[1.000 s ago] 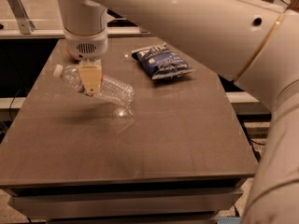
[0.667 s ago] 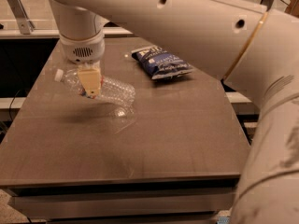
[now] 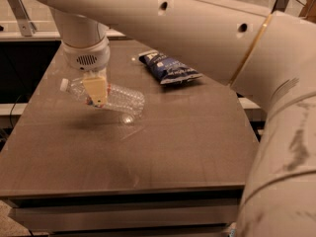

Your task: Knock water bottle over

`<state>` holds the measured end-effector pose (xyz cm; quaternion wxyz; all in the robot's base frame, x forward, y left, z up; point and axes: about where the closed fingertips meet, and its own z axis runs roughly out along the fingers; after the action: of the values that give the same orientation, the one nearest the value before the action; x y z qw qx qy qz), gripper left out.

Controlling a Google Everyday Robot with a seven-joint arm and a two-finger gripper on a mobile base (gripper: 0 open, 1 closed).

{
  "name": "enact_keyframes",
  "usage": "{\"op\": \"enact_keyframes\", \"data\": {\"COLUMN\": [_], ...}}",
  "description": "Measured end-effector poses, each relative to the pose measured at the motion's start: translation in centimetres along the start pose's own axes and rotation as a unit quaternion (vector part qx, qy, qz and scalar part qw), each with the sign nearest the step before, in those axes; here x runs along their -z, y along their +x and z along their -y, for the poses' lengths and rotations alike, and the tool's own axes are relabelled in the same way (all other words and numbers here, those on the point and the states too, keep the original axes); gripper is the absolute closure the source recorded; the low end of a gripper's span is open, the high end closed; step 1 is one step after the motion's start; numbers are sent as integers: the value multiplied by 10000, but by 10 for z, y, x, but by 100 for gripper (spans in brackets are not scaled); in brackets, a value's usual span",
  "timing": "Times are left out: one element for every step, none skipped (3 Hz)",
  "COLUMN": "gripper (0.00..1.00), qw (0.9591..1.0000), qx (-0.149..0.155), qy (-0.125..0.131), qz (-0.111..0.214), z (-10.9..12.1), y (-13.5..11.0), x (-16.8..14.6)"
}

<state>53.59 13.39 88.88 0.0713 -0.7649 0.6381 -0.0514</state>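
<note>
Clear water bottle (image 3: 123, 98) hangs tilted above the counter (image 3: 187, 132); the claw (image 3: 96, 94) holds it at its shoulder.

A clear ribbed water bottle (image 3: 124, 98) hangs on its side in the claw over a dark bench (image 3: 197, 137), toward the far left corner, with its white cap (image 3: 63, 84) pointing at the left edge. A pale yellow claw (image 3: 97, 98) hangs from a thick white robot arm (image 3: 197, 28) and holds the bottle's shoulder by the red label band. A blue chip bag (image 3: 168, 68) lies flat near the far edge, apart from the bottle. The arm runs down the right side.
</note>
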Motion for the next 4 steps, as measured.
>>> {"op": "enact_keyframes", "data": {"gripper": [100,100,100,83], "qw": [10000,9998,9994,9988], "qx": [-20,10,25,47], "qy": [-73,-159,-238,-335], "qz": [58,147,256,359], "z": [-3,-8,-12,-16], "y": [-3,-6,-10,-15], "x": [-7,-13,-18,-22]}}
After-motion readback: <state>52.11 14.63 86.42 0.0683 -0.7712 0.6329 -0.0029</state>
